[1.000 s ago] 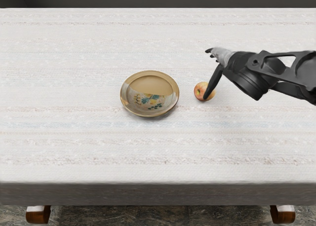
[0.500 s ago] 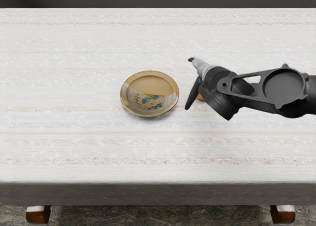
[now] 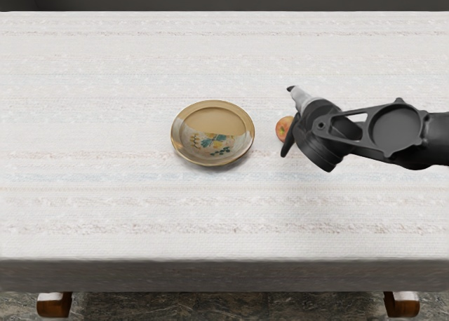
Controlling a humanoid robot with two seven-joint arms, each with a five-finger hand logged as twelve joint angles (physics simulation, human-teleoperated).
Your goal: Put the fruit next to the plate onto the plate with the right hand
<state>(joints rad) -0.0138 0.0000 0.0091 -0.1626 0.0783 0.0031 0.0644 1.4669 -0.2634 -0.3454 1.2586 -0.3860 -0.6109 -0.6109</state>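
Table (image 3: 105, 216): open cloth is seen on every side, with the edges well apart from the work.
Plate (image 3: 212, 132): set at mid-table, nothing lying on it.
Right robot hand (image 3: 303, 123): brought in from the right edge and set against the fruit's right side. Whether it is clasped or released cannot be told.
Fruit (image 3: 283, 128): lying on the table just beside the plate, between plate and hand, partly hidden. It is roundish, and no long axis is made out.
Coming move: a short carry leftward is judged to be needed.
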